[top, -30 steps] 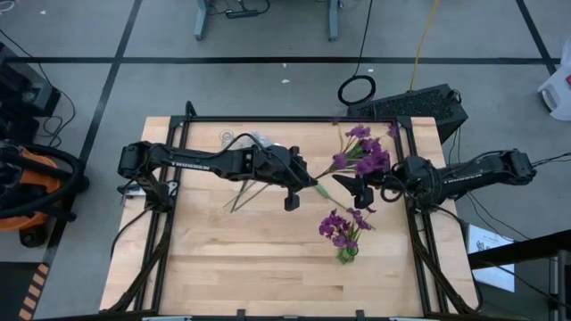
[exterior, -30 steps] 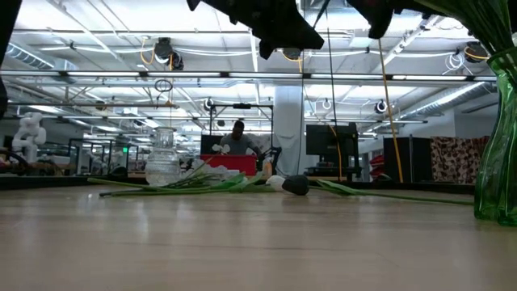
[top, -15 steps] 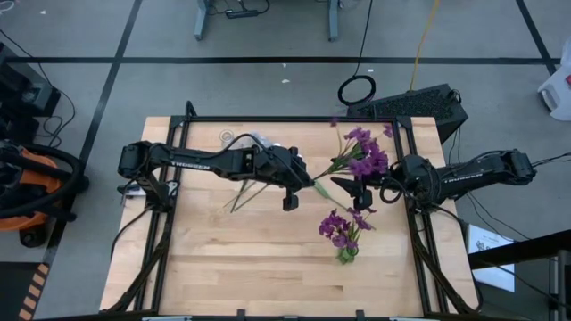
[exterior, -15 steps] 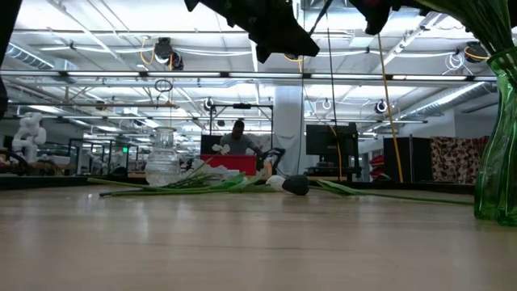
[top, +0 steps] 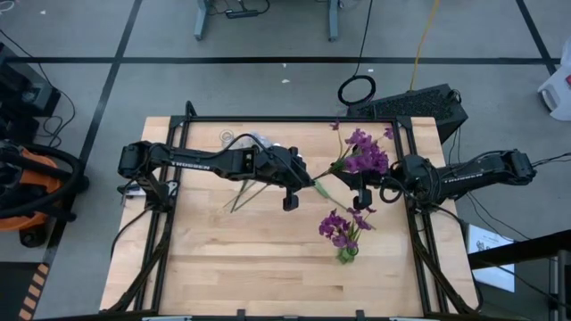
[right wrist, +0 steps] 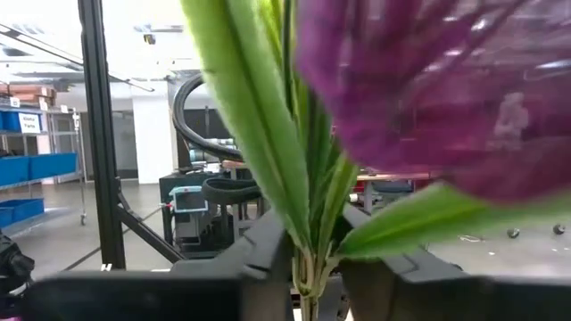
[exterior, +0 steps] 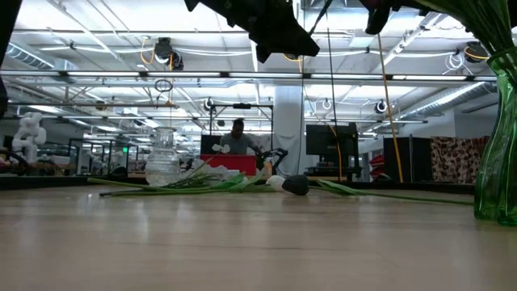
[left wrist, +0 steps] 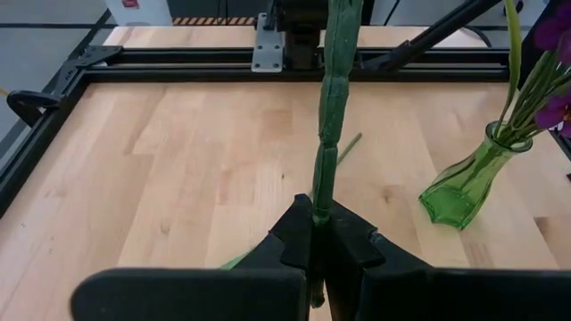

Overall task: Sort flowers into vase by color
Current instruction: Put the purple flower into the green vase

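A purple flower (top: pixel 360 157) on a green stalk hangs in the air between my two grippers, above the table's middle right. My left gripper (top: pixel 303 185) is shut on the stalk's lower part, and my right gripper (top: pixel 356 186) is closing on it just under the bloom. A green glass vase (top: pixel 346 255) stands near the right front with purple flowers (top: pixel 337 226) in it; it also shows in the left wrist view (left wrist: pixel 464 189). A clear vase (exterior: pixel 163 158) stands at the back left. More flowers (top: pixel 244 191) lie flat on the table beside it. My left gripper pinches the green stalk (left wrist: pixel 322 198) between its two fingers, which lie across it. The stalk runs on from the fingers toward the bloom, clear of the table. My right gripper has the stalk and its leaf bases (right wrist: pixel 310 264) between its two fingers (right wrist: pixel 268 250), just below the purple bloom (right wrist: pixel 446 98). It comes level from the table's right. The flower is lifted clear.
A black frame (top: pixel 268 119) runs round the wooden table (top: pixel 232 267). The loose stems and a white bud (exterior: pixel 275 183) lie at the back left; bare wood shows at the front left. A person (exterior: pixel 237 139) sits far off in the room.
My right gripper is closing its fingers on the stalk under the purple bloom. My left gripper has kept its hold, and the flower stays in the air between the two.
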